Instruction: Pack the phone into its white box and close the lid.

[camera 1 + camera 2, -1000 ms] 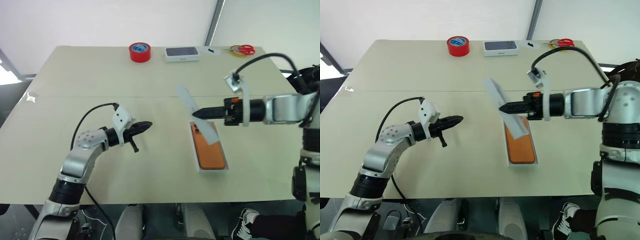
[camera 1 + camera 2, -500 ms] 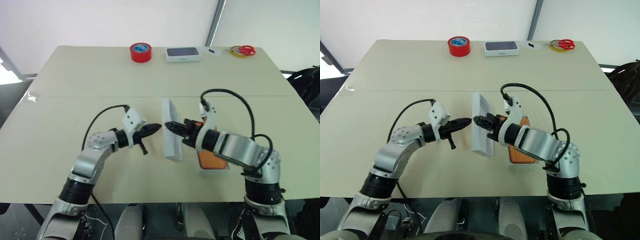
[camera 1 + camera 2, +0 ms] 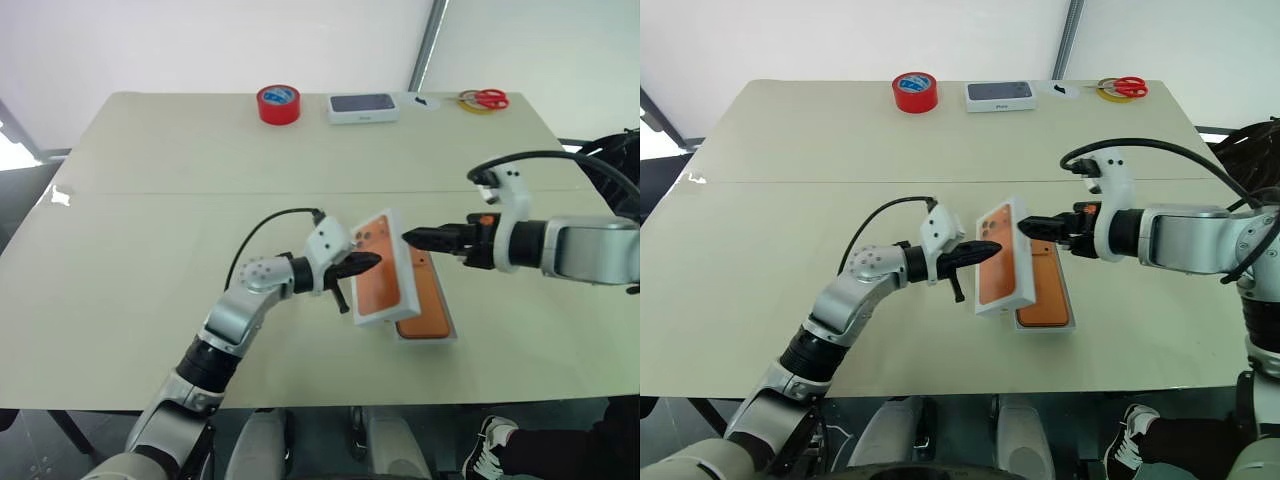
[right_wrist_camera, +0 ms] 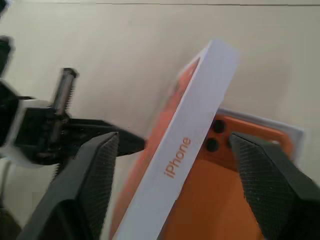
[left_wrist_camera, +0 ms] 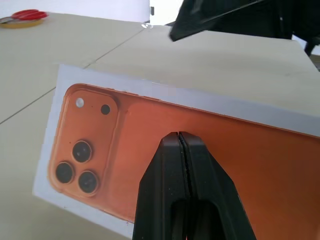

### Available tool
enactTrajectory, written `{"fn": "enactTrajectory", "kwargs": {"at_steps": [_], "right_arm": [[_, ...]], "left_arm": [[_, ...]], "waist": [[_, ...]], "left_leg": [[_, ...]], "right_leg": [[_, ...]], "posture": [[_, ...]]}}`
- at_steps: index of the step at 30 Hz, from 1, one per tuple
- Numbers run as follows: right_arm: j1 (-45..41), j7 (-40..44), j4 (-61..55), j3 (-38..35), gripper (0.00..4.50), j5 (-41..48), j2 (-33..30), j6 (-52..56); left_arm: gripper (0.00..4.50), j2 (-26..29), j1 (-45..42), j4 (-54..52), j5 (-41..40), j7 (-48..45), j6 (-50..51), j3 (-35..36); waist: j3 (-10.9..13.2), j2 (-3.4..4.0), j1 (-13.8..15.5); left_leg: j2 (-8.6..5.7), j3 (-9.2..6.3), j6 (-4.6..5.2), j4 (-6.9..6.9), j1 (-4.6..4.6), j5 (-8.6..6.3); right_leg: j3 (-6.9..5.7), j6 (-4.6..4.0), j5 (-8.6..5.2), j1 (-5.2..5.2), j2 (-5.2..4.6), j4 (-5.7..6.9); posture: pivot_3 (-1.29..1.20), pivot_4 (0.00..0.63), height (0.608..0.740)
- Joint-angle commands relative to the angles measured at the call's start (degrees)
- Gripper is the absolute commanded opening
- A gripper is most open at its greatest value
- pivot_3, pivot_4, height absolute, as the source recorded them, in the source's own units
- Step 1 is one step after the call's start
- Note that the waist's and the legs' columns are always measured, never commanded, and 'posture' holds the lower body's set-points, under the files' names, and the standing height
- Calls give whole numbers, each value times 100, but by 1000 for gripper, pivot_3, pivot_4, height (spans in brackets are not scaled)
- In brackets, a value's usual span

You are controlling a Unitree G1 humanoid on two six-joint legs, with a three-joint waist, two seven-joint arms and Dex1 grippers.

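The lid (image 3: 382, 268), a second ago pinched by the right gripper (image 3: 412, 238), now leans tilted, picture side up, over the phone (image 3: 428, 309) in the white box (image 3: 447, 334), the right jaws spread beside it, the left gripper (image 3: 368, 261) pressed shut against its face.

Lid (image 3: 380, 268) tilted, half over phone (image 3: 430, 312) in white box (image 3: 449, 334).

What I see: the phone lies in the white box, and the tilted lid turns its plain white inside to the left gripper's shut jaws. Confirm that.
One thing is wrong. The lid turns its outer face, printed with an orange phone, to the left gripper, as the left wrist view shows. The phone does lie in the white box.
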Motion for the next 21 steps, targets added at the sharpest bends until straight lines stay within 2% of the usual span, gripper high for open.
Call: {"fn": "enactTrajectory", "kwargs": {"at_steps": [1, 3, 4, 6, 10, 15, 21], "right_arm": [[81, 1127, -453, 302, 1664, -1642, -437, -249], [165, 1698, -753, 555, 578, -2488, -584, -552], [221, 2019, -1009, 896, 30, -3246, -778, -934], [338, 2491, -1285, 1416, 30, -4358, -986, -1423], [487, 3049, -1302, 1787, 30, -5393, -906, -1741], [436, 3374, -1137, 1947, 30, -6135, -376, -1753], [419, 3726, -1117, 1950, 30, -6709, 25, -1636]], "left_arm": [[0, -133, -108, -75, -40, 109, 46, 70], [0, -153, -112, -111, -79, 173, 122, 166], [0, -132, -120, -129, -88, 237, 203, 247], [0, -34, -157, -147, -75, 360, 427, 389], [0, 196, -202, -204, -87, 447, 837, 576], [0, 649, -168, -151, 99, 324, 1100, 427], [0, 590, -354, 241, 340, 179, 1104, -3]], "waist": [[0, 0, 0], [0, 0, -6], [0, 0, -12], [0, 3, -9], [0, 3, -11], [1, 3, -5], [1, 1, 11]], "left_leg": [[1, -1, 0, 1, 0, 0], [1, -2, 0, 1, 0, 0], [2, -1, 0, 1, -1, 0], [2, -1, 0, 1, -2, 0], [2, -1, 0, 1, -2, 0], [2, -1, 0, 1, -2, 0], [-8, -1, -1, 1, -5, 0]], "right_leg": [[0, 0, 0, 0, 0, 0], [-1, 1, -1, -1, 0, 0], [-1, 3, -2, -4, 0, 0], [-1, 19, -12, -9, 2, 1], [-1, 20, -13, -9, 4, 2], [-1, 2, -1, -11, 5, 3], [-2, 0, -1, -7, -13, 0]], "posture": [[0, 150, 740], [0, 150, 740], [0, 150, 740], [0, 150, 740], [0, 150, 740], [0, 150, 740], [0, 150, 740]]}}
